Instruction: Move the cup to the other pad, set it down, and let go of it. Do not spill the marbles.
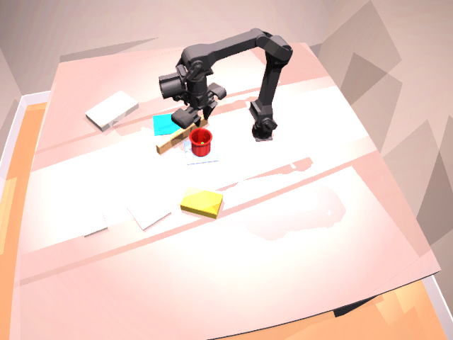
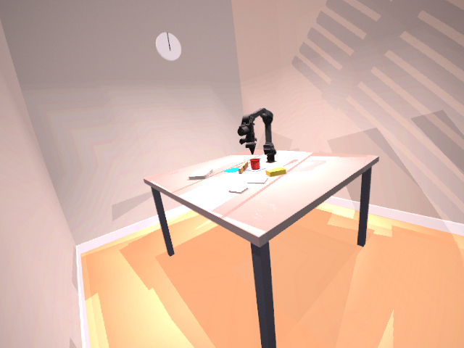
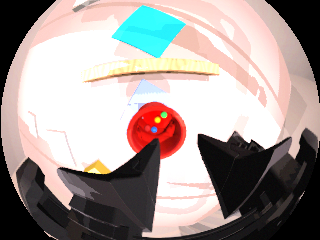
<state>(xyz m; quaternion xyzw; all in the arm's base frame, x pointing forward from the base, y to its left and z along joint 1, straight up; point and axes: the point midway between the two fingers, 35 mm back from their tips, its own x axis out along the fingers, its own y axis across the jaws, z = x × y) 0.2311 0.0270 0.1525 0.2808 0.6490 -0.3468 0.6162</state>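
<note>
"As the top view is read from the left, what is met first on the table [image 1: 255,285] [image 2: 209,209] [image 3: 255,100]?"

"A small white tile [image 1: 95,230] [image 2: 238,190] is seen toward the near side, and a pale grey block [image 1: 112,108] [image 2: 200,175] [image 3: 85,5] is seen farther back. Next, a larger white tile [image 1: 148,218] [image 2: 257,180] is found lying flat."

"And after those?"

"The cyan pad [image 1: 163,124] [image 2: 231,170] [image 3: 150,31] is reached, partly covered in that view by the tool [image 1: 202,120] [image 2: 252,151] [image 3: 179,138]. Between it and the pale blue pad [image 1: 212,159] [image 3: 145,90], a wooden bar [image 1: 170,142] [image 2: 241,168] [image 3: 150,66] is laid."

"Where is the cup to be found?"

"The red cup [image 1: 200,148] [image 2: 255,164] [image 3: 156,125] is stood upright on the pale blue pad. Inside it, green, yellow and blue marbles [image 3: 158,120] can be made out."

"Is it gripped?"

"It is not. The tool is held above the table near the cup, its fingers parted and nothing clamped between them. Nearer the front, a yellow block [image 1: 202,202] [image 2: 276,172] [image 3: 97,167] is seen, well apart from the cup."

"And at the right?"

"The black arm [image 1: 238,42] [image 2: 268,130] is mounted there, bent over toward the pads."
</note>
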